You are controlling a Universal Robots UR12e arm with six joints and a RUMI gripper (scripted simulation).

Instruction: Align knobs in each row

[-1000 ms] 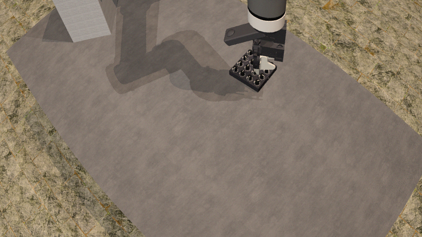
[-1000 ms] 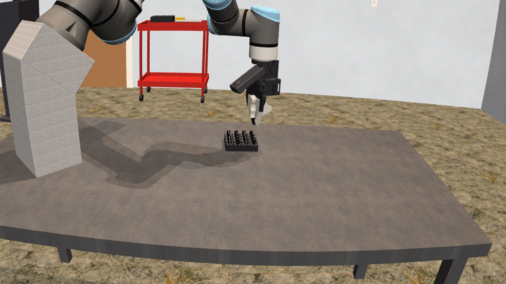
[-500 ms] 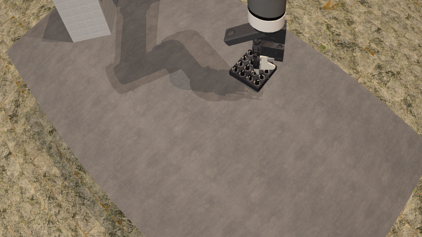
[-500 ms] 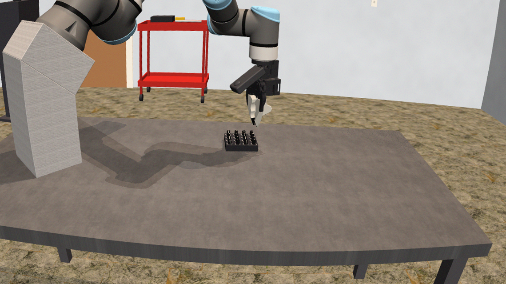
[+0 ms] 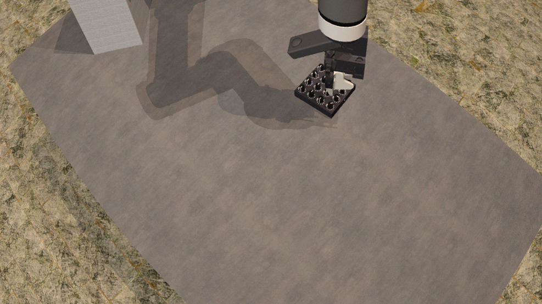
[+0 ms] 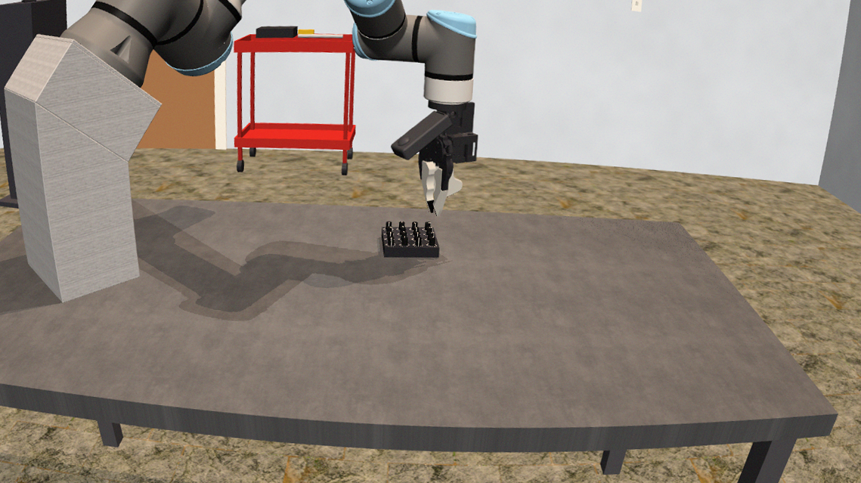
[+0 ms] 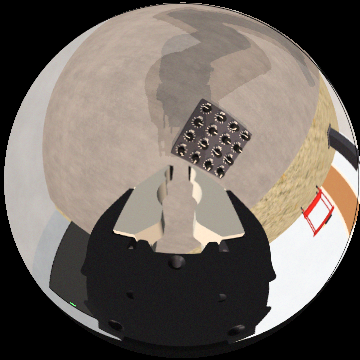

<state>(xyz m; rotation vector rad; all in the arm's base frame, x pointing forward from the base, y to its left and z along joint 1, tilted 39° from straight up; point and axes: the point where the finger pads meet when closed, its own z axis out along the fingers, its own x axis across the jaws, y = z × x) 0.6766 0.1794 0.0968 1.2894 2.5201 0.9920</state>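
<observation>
The black knob box (image 5: 313,105) (image 6: 411,253) (image 7: 201,133) lies flat on the table, with several black knobs standing in a four-by-four grid. In the wrist view it sits turned at an angle, just beyond and to the right of the fingertips. My gripper (image 5: 331,90) (image 6: 432,211) (image 7: 180,167) hangs above the box with its tips clear of the knobs. Its fingers are open by a narrow gap with nothing between them. In the top view the gripper hides some knobs. The row letters and the exact mark that each knob points at are too small to read.
The table (image 5: 280,249) (image 6: 545,384) (image 7: 100,125) carries the grey arm pedestal (image 5: 111,24) (image 6: 85,182) at its left end in the exterior view. The arm's shadow falls beside the box. A red cart (image 6: 295,134) stands beyond the table on the floor.
</observation>
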